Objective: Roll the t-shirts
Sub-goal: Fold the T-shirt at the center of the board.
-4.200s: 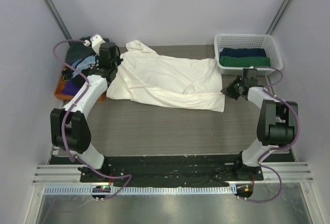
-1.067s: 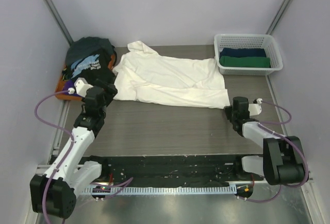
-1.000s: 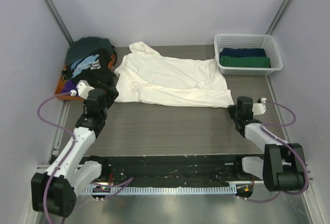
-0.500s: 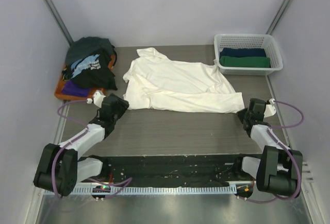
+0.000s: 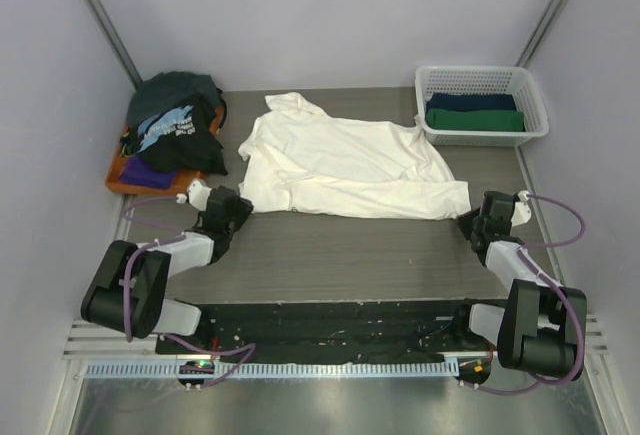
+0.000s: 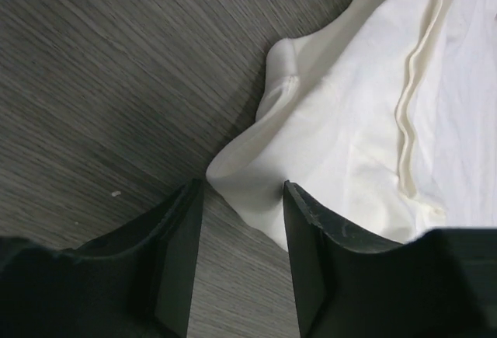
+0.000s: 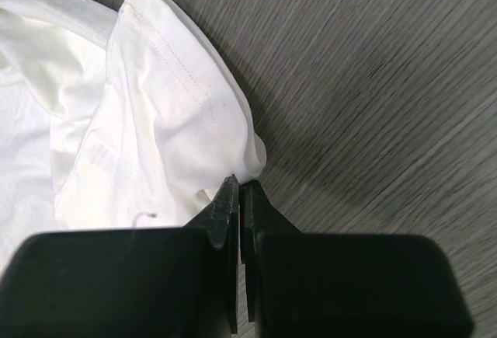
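Note:
A cream-white t-shirt [image 5: 350, 160] lies spread across the middle of the table, its print out of sight. My left gripper [image 5: 232, 213] sits low at its near left corner. In the left wrist view the left gripper [image 6: 239, 192] is open, and the shirt's rounded hem corner [image 6: 248, 175] lies between the fingertips. My right gripper [image 5: 468, 221] is at the near right corner. The right wrist view shows the right gripper [image 7: 242, 182] shut on the t-shirt's hem [image 7: 233, 144]. More t-shirts [image 5: 175, 125] are heaped at the left.
The heap of dark shirts rests on a flat orange tray [image 5: 125, 185] at the left edge. A white lattice basket [image 5: 480, 77] at the back right holds a navy roll [image 5: 470, 101] and a green roll [image 5: 475, 119]. Bare wood grain lies between the shirt and the arm bases.
The cream shirt has slid to the right and stretched flatter. Both grippers have moved nearer the front edge, the left one ending at the shirt's near left corner.

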`<state>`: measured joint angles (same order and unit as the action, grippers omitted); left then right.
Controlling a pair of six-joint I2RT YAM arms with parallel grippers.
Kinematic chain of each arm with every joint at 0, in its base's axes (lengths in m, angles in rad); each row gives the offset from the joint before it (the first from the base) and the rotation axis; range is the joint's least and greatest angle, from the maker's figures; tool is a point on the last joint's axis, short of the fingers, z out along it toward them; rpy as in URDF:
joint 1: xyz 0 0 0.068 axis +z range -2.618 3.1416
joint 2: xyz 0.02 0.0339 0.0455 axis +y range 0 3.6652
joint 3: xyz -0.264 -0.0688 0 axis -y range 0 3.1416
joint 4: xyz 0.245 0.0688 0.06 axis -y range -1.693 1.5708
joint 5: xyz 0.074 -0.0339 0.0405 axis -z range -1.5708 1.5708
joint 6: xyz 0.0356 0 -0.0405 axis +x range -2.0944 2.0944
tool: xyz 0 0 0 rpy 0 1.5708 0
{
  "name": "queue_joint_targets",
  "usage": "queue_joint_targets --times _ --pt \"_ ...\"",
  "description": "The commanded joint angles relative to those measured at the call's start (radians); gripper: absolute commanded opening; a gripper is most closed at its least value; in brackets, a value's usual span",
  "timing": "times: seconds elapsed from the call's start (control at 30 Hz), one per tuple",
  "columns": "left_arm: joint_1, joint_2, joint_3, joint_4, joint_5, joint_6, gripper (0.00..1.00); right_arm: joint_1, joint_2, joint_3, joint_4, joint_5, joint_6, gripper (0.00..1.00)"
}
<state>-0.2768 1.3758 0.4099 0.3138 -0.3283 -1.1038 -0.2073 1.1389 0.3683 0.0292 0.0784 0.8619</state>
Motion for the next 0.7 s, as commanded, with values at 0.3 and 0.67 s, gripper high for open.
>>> queue_joint_targets --times 0.3,0.67 --pt "0.007 -0.036 0.118 -0.1 -0.28 0.099 0.0 -0.006 -0.044 0.012 -0.023 0.004 -0.047 0.01" --pt "0.028 -0.277 0.018 -0.309 -0.37 0.104 0.0 -0.01 -0.088 0.049 -0.242 0.017 -0.106 0.01"
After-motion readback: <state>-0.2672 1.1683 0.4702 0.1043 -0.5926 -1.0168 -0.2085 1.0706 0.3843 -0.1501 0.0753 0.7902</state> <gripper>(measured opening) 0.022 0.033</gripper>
